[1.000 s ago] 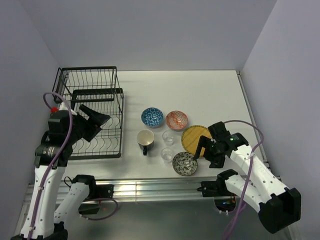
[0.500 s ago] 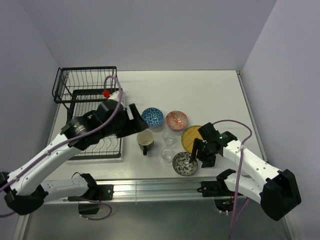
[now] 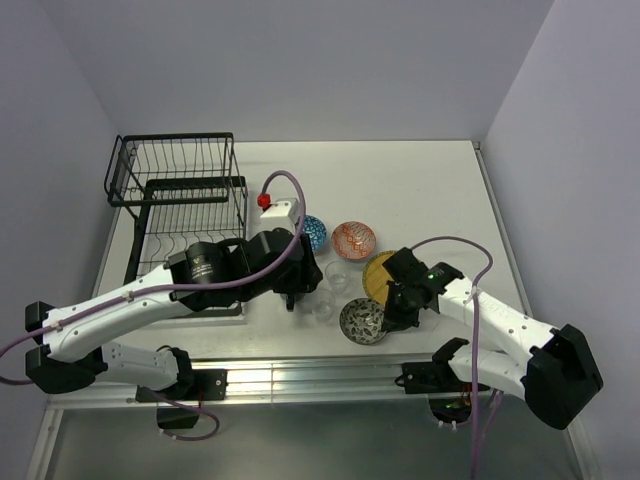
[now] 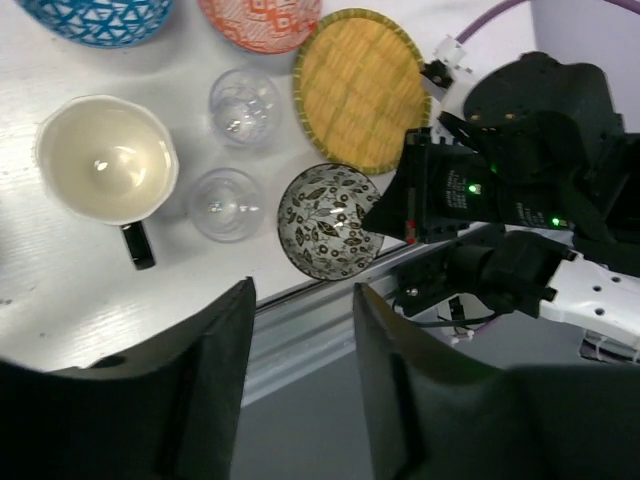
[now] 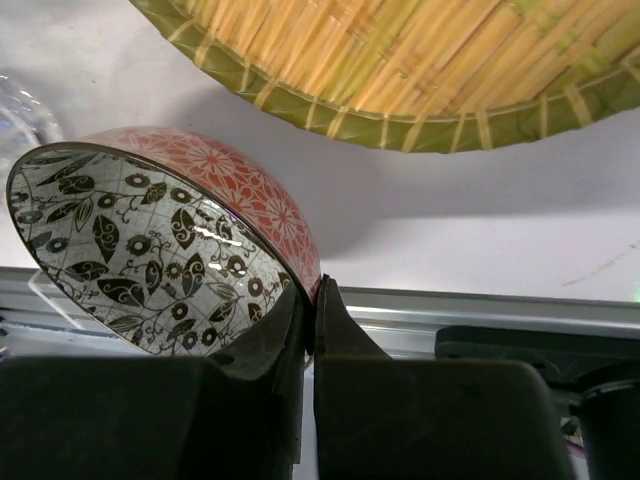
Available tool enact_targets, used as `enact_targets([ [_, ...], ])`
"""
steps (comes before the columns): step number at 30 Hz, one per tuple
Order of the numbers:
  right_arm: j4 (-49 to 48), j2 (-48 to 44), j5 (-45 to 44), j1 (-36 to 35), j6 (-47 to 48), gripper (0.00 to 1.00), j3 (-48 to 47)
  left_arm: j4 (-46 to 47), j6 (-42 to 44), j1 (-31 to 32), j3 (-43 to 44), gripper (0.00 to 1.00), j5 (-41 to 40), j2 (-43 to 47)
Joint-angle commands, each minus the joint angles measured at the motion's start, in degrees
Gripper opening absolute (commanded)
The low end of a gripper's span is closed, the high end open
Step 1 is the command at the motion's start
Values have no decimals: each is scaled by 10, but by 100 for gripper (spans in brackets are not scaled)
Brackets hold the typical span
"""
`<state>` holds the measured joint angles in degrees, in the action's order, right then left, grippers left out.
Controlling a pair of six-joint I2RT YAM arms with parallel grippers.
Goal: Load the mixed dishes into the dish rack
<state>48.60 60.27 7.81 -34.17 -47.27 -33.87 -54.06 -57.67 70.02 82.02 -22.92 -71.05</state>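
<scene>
Item: grey-green bowl (image 5: 150, 250), leaf pattern inside, red floral outside. Tilted, rim pinched tight in the right gripper (image 5: 310, 300). It sits at 6 o'clock of the dish cluster, with the yellow plate (image 3: 378, 268) at its 1 o'clock

Left gripper (image 4: 303, 300): jaws partly apart, holding nothing, above the mug (image 4: 105, 160)

Dish rack (image 3: 185, 200): 9 o'clock of the table, well apart from the bowl

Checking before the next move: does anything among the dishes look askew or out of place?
Only the leaf-patterned bowl: it is tilted up on one side, its rim pinched in the right tool. Nothing looks spilled or broken.
</scene>
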Motion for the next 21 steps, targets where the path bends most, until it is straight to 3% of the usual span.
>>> enact_targets([
  [1, 26, -12, -43, -7, 1, 0, -36, 47, 33, 15, 24, 51, -17, 0],
  [3, 63, -23, -61, -7, 5, 0, -72, 100, 75, 21, 17, 62, 4, -1],
  [10, 163, -33, -54, -7, 46, 0, -222, 148, 230, 101, 68, 74, 9, -70],
  [17, 210, -2, 49, -8, 82, 0, -321, 186, 410, 216, 88, 68, -71, -107],
  [21, 227, -2, 94, -7, 105, 0, -328, 165, 457, 220, 103, 46, -71, -113],
])
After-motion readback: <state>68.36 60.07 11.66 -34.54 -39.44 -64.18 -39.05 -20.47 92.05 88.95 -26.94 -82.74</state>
